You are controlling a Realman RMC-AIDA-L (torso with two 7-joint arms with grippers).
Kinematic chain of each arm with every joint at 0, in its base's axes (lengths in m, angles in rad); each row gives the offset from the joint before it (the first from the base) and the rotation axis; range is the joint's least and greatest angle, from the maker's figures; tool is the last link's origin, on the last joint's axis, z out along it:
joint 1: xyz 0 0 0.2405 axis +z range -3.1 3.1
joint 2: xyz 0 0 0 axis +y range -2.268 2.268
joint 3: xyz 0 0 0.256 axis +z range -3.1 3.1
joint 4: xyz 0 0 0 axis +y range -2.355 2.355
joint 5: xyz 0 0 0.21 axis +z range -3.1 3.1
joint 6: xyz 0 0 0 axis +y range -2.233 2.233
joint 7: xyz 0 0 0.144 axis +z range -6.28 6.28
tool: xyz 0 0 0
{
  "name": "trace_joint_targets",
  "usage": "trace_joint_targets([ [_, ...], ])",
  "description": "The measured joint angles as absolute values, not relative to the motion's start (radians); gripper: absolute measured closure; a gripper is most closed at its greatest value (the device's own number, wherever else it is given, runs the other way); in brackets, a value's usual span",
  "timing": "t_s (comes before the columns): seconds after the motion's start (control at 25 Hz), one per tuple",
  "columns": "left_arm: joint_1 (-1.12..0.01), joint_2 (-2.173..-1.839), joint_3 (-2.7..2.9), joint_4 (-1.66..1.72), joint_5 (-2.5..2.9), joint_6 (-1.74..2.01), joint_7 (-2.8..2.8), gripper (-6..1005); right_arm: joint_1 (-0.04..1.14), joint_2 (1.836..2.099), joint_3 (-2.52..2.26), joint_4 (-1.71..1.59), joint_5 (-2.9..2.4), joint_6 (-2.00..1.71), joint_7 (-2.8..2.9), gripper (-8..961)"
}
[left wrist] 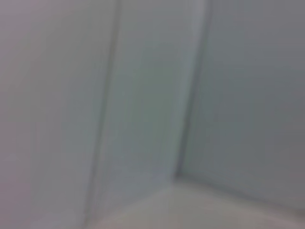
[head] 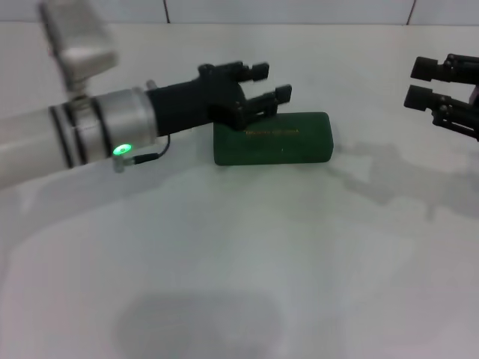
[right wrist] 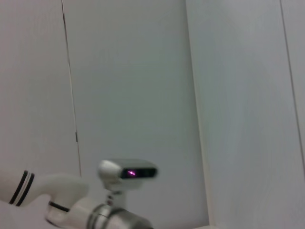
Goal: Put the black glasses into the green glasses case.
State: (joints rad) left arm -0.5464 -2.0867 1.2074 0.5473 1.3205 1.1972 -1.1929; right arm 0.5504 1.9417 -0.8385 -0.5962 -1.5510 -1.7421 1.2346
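The green glasses case (head: 281, 140) lies shut on the white table (head: 247, 254), lengthwise, with gold lettering on its lid. My left gripper (head: 273, 82) hovers over the case's left end and back edge, fingers apart and nothing between them. My right gripper (head: 413, 83) is at the right edge of the head view, well off to the right of the case, fingers apart and empty. The black glasses are not in view in any frame. The left wrist view shows only wall panels and a strip of the table.
The left forearm (head: 67, 138) with its wrist camera (head: 78, 45) stretches across the left of the table. The right wrist view shows that same arm and camera (right wrist: 127, 171) against the white wall panels (right wrist: 143, 95).
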Motion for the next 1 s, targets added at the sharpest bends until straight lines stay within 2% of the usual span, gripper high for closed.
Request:
trace_joint_targets([
  [0.12,-0.475,-2.073,1.205,0.560,1.240,1.373,-1.100,337,0.556,1.943,-0.851,-0.600,-1.551,-1.744,1.235,531],
  [0.24,-0.399,-2.040,1.204,0.555,1.205,1.584,-1.026,336,0.559,1.948,-0.900,-0.628,-1.551,-1.745,1.235,531],
  [0.4,-0.345,-2.018,1.204,0.555,1.224,1.698,-1.004,336,0.560,1.959,-0.977,-0.667,-1.551,-1.745,1.223,426],
  [0.56,-0.309,-2.017,1.208,0.571,1.273,1.716,-0.987,336,0.560,1.967,-1.025,-0.668,-1.551,-1.738,1.180,303],
  [0.64,-0.307,-2.017,1.205,0.572,1.304,1.718,-0.982,335,0.571,1.993,-1.033,-0.652,-1.573,-1.717,1.129,263],
  [0.76,-0.306,-2.011,1.204,0.566,1.318,1.721,-0.974,335,0.580,2.008,-1.036,-0.653,-1.596,-1.699,1.111,238],
  [0.88,-0.306,-2.009,1.204,0.565,1.325,1.723,-0.959,115,0.587,2.015,-1.051,-0.652,-1.604,-1.676,1.097,229],
  [1.0,-0.307,-2.009,1.204,0.565,1.324,1.724,-0.951,110,0.595,2.015,-1.060,-0.643,-1.604,-1.659,1.091,228],
])
